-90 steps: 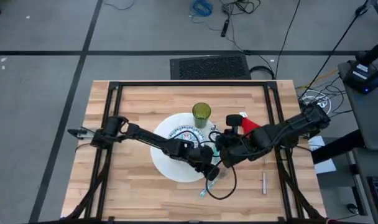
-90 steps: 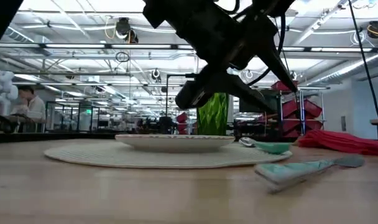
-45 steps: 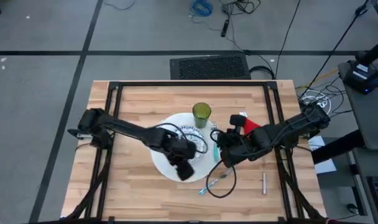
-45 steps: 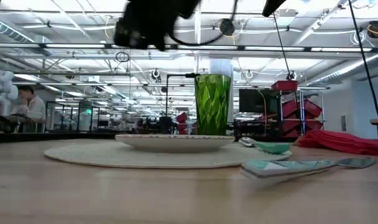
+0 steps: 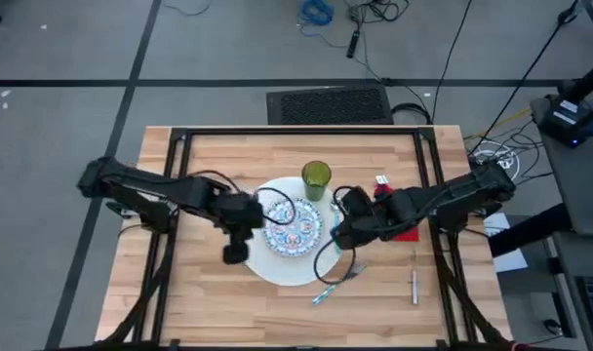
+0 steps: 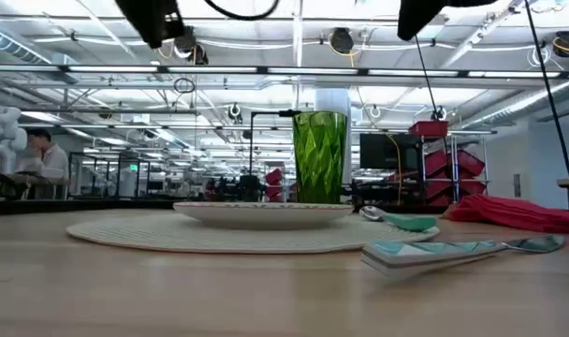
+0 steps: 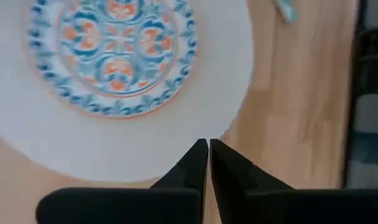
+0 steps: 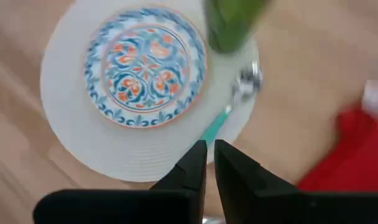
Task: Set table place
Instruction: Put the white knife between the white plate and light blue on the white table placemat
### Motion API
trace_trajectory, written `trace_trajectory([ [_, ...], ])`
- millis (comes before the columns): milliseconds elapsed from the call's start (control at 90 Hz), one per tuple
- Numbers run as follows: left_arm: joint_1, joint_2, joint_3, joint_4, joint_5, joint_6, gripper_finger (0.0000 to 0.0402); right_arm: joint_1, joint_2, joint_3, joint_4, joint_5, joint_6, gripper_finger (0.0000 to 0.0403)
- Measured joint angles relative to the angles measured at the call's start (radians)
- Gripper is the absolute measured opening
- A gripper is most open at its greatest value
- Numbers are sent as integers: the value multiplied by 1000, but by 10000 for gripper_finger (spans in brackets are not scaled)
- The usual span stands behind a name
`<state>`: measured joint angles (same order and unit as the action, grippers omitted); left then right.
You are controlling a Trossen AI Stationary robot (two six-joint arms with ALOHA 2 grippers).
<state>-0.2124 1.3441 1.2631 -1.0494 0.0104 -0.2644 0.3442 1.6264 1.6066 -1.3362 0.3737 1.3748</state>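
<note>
Nearest the front edge of the light butcher-block wooden table (image 5: 209, 302) lie a teal-handled spoon (image 5: 337, 284) and, well to its right, a small silver piece of cutlery (image 5: 414, 287). Behind them, the small blue-and-red patterned plate (image 5: 295, 226) sits on the large white round placemat (image 5: 277, 263), a second teal spoon (image 8: 229, 107) overlapping its rim. The left gripper (image 5: 236, 253) and right gripper (image 5: 341, 237) hover either side, jaws nearly closed and empty, so the right arm risks clipping the green faceted tumbler (image 5: 316, 178) or dragging the red cloth napkin (image 5: 408, 232) if it swings low.
</note>
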Motion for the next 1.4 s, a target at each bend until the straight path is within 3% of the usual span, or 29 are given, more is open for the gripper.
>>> trace_trajectory([
  [122, 23, -118, -126, 85, -68, 46, 3, 35, 58, 0, -23, -91, 291, 18],
  [322, 55, -199, -251, 216, -72, 70, 3, 120, 180, 0, 76, -309, 634, 18],
  [533, 53, -201, -304, 321, -72, 69, 3, 176, 296, 0, 226, -355, 908, 37],
  [744, 53, -201, -352, 359, -70, 77, 3, 153, 394, 0, 432, -346, 956, 104],
  [889, 52, -201, -370, 358, -68, 64, 3, 153, 451, -2, 391, -391, 968, 136],
  [1133, 21, -201, -390, 353, -40, 61, 3, 174, 446, -2, 331, -401, 970, 138],
  [1400, 15, -201, -390, 366, -39, 60, 3, 171, 456, -94, 461, -394, 975, 137],
])
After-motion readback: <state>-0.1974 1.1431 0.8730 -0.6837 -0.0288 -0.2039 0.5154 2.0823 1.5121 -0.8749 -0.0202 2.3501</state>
